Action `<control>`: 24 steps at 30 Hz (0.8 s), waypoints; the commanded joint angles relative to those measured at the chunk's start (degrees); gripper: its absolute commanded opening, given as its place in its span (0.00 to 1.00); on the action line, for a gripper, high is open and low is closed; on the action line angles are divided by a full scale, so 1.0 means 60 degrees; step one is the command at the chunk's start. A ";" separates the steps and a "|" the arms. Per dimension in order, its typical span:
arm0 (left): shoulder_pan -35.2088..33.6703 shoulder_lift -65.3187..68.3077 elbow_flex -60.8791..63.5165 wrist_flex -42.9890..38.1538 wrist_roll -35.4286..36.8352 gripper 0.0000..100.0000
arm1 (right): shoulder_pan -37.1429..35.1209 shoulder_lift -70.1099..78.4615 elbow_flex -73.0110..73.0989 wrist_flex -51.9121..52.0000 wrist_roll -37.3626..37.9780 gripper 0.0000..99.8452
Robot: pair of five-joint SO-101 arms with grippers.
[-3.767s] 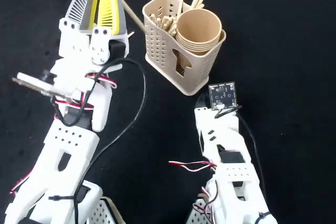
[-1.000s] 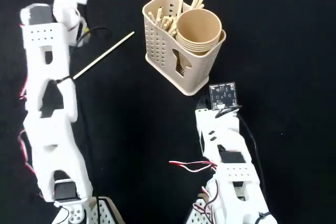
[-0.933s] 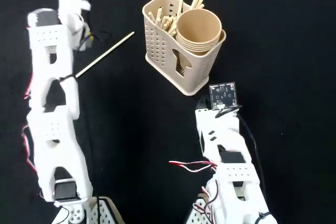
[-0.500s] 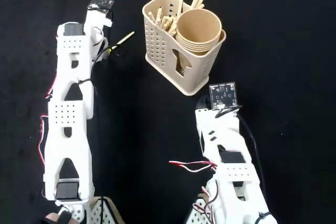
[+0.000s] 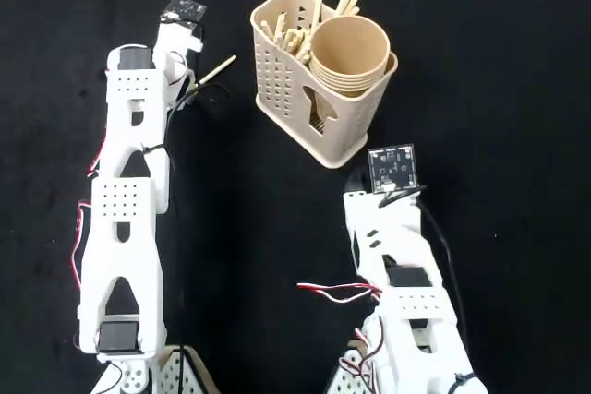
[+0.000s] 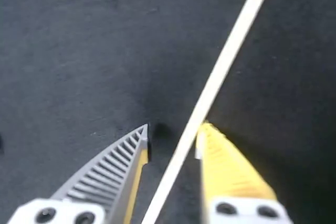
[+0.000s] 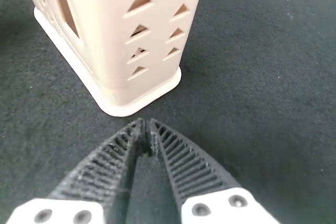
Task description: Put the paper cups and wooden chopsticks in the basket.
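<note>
Wooden chopstick flat on the table near its far edge, beside the basket
Lying right between left gripper fingers, parted just a bit; right gripper pinched closed by basket's base, paper cups stacked inside.

I'm seeing white shells on left arm and right arm, red-white wires, black cable. My left gripper: one side grey ribbed, one yellow; right gripper: both black ribbed.

Matt plastic basket, smooth wooden chopstick, paper cups, rough black cloth.
</note>
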 commanded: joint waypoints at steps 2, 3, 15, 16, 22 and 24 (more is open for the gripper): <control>-0.0300 0.0396 -0.0066 0.1216 -0.1582 0.11 | 0.0088 -0.0139 -0.0007 0.0000 0.0073 0.01; -0.0359 0.0469 -0.0125 0.1377 -0.1758 0.10 | 0.0088 -0.0139 -0.0007 0.0000 0.0073 0.01; -0.0491 0.0440 -0.1253 0.3223 -0.1993 0.03 | 0.0088 -0.0139 -0.0007 0.0000 0.0073 0.01; -0.0491 0.0425 -0.1648 0.3663 -0.1963 0.03 | 0.0088 -0.0139 -0.0007 0.0000 0.0073 0.01; -0.0974 0.0381 -0.3128 0.3780 -0.0557 0.03 | 0.0088 -0.0139 -0.0007 0.0000 0.0073 0.01; -0.1121 0.0029 -0.2982 0.3780 0.0044 0.03 | 0.0088 -0.0139 -0.0007 0.0000 0.0073 0.01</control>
